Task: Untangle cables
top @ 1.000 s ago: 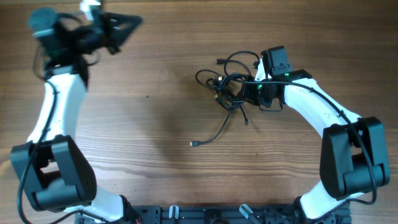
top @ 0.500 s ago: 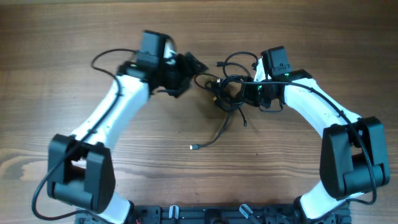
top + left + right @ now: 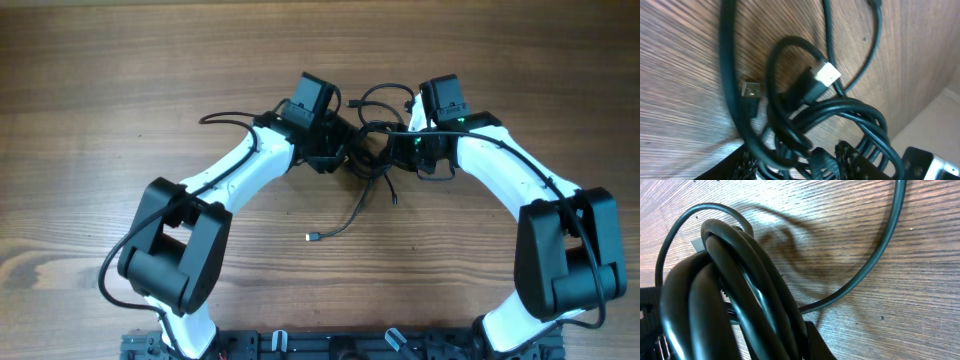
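Observation:
The cables [image 3: 368, 138] are thin black cords bunched at the middle back of the table. One loose end trails forward to a small plug [image 3: 312, 236]. My left gripper [image 3: 345, 150] is at the bunch's left side. In the left wrist view its fingers [image 3: 800, 165] stand apart with several strands [image 3: 840, 110] between them, and a silvery plug [image 3: 827, 74] lies just ahead. My right gripper [image 3: 398, 143] is at the bunch's right side. In the right wrist view it [image 3: 735, 330] is shut on a thick coil of cables [image 3: 740, 280].
The wooden table [image 3: 155, 112] lies bare around the bunch. The white arms come in from the front left and front right and meet at the cables. The arms' own thicker black wire [image 3: 230, 118] loops behind the left arm.
My left arm has swung from the far back left corner across to the cable bunch. The right arm and the bunch have stayed in place.

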Robot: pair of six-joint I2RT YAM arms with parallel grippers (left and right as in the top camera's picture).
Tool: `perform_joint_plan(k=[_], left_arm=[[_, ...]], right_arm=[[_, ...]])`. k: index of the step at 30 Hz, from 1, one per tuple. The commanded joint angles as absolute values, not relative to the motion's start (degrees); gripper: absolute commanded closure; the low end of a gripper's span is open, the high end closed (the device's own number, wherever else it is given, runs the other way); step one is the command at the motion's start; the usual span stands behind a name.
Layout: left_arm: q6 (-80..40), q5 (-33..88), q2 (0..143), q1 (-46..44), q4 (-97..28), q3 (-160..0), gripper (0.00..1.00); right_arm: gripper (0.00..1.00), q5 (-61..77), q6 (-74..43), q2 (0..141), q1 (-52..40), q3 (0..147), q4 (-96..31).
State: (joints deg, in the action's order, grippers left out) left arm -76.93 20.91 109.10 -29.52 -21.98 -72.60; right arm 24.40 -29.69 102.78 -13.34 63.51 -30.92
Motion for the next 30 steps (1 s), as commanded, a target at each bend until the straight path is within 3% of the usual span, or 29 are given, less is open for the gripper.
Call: perform_joint_plan(k=[1, 6, 11, 12, 18, 22, 24, 30], left_arm=[[-81.1, 19.8, 111.0, -31.1, -19.4, -73.0, 0.5], [-83.0, 19.1, 113.8, -31.7, -18.9, -73.0, 0.62], [-82.9, 17.6, 113.8, -30.7, -18.5, -73.0, 0.94], [-82.9, 17.2, 113.8, -30.5, -18.5, -73.0, 0.96], [-72.8, 24.4, 110.3, -25.1, -13.5, -73.0, 0.96], [-64.6, 32.6, 101.4, -16.0, -17.0, -73.0, 0.96], [-61.3, 42.4, 94.6, -7.7, -19.5, -73.0, 0.96], [-60.4, 57.4, 87.3, 5.2, -20.8, -73.0, 0.96]], right_arm=[[0.96, 26.0, -28.7, 103.1, -13.5, 64.1, -31.0], [0.96, 26.0, -28.7, 103.1, -13.5, 64.1, -31.5], [0.96, 25.8, -28.7, 103.1, -13.5, 64.1, -31.6], [0.96, 25.8, -28.7, 103.1, -13.5, 64.1, -31.6], [0.96, 22.8, -30.4, 103.6, -13.5, 64.1, -32.2], [0.96, 22.0, -30.7, 103.7, -13.5, 64.0, -32.0], [0.96, 21.6, -31.6, 103.7, -13.4, 64.0, -31.4], [0.96, 20.7, -31.5, 103.7, -13.4, 64.0, -30.7]])
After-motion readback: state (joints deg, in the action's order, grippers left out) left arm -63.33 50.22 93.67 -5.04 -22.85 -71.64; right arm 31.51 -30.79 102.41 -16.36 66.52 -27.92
